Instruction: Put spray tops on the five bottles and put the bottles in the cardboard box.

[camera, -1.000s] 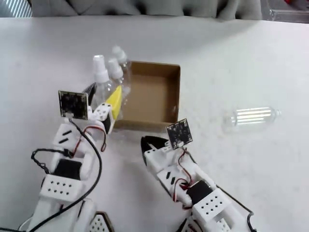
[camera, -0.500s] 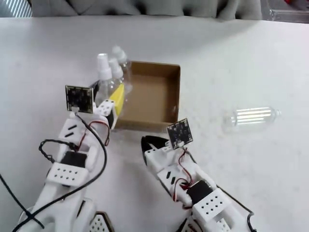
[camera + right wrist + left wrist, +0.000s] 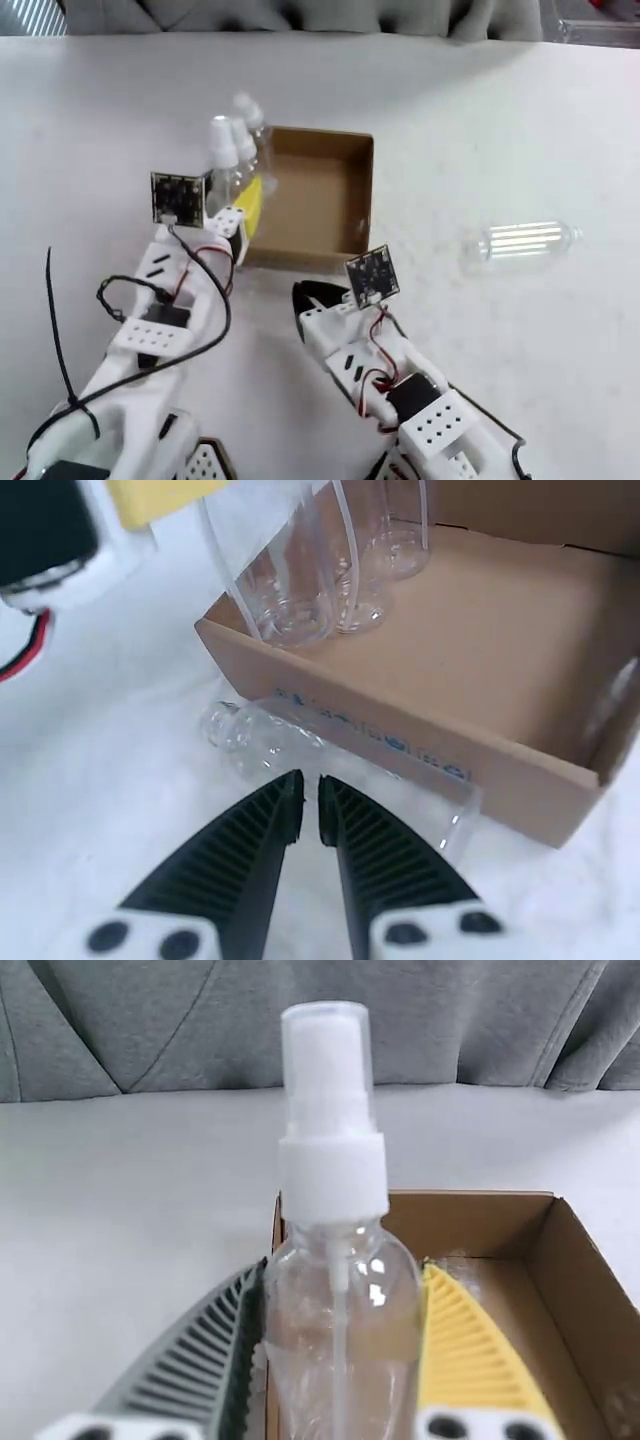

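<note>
My left gripper (image 3: 232,205) is shut on a clear bottle (image 3: 340,1310) with a white spray top (image 3: 220,133), held upright at the left wall of the cardboard box (image 3: 371,190). Its grey and yellow fingers (image 3: 460,1350) clamp the bottle's body. Two more topped bottles (image 3: 246,112) stand in the box's far left corner. The held bottle's base (image 3: 295,615) hangs just inside the box's near corner. My right gripper (image 3: 308,810) is shut and empty, low over the table in front of the box. An uncapped bottle (image 3: 290,750) lies along the box's front wall just beyond it.
Another clear bottle (image 3: 520,240) lies on its side on the white table (image 3: 480,120), to the right of the box. The right part of the box floor (image 3: 500,650) is bare. A grey cushion (image 3: 450,1020) backs the table's far edge.
My left arm has carried the bottle to the right, towards the box's left wall. The right arm has kept still.
</note>
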### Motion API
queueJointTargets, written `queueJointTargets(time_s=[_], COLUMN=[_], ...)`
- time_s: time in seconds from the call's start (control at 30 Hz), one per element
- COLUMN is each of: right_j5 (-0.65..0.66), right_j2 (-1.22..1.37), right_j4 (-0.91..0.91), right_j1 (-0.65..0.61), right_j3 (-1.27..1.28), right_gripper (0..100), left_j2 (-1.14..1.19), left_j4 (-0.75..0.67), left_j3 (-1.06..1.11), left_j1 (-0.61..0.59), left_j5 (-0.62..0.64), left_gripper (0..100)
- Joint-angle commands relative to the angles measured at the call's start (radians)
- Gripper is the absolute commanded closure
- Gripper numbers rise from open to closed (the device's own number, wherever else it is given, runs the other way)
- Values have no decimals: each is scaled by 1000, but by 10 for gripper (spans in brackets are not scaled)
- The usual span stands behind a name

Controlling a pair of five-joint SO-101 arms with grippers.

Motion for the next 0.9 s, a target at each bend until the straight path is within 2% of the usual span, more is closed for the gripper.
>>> queueJointTargets(time_s=[0.0,0.37,0.87], right_j5=[3,3,3], right_j2=[4,4,5], right_j4=[4,4,4], right_j1=[7,8,10], right_j3=[8,8,8], right_gripper=[983,983,983], left_j2=[47,125,128], left_j4=[-63,-232,-230], left_j3=[-68,8,49], left_j1=[-4,-15,-15], left_j5=[-12,-12,-12], left_gripper=[976,974,972])
